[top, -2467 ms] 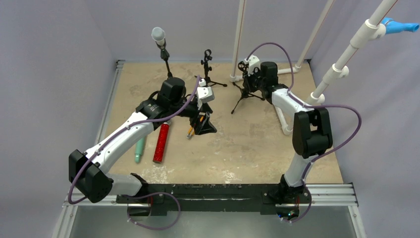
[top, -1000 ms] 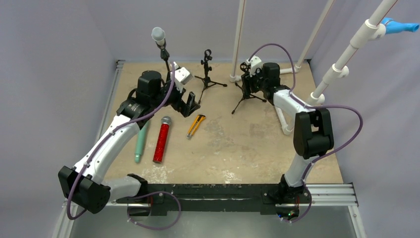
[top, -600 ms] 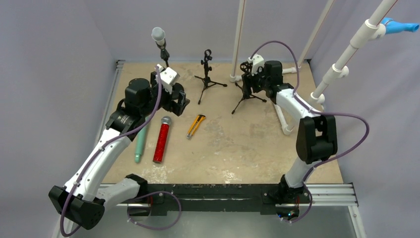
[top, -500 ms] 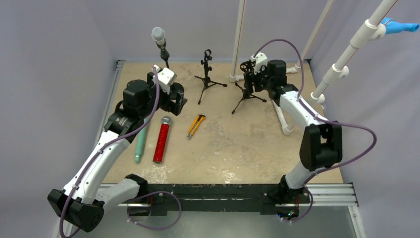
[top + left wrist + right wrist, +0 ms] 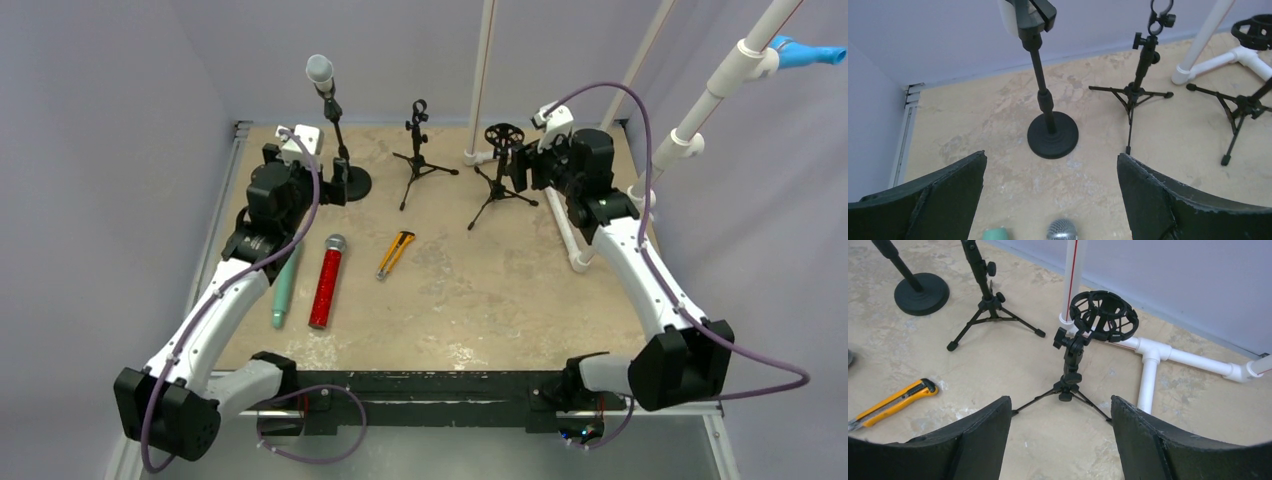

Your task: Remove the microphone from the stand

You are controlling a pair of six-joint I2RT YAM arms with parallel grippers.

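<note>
near the stand (image 5: 1053, 135), left end effector (image 5: 1050, 156) hovers (jaws wide).

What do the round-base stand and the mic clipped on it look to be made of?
The round-base stand looks like matte black painted metal: thin rigid rod, solid disc foot, no shine. The microphone has a silver-grey head, probably metal mesh, though too small to confirm. The clip holding it looks like black moulded plastic, possibly rubbery.
</note>
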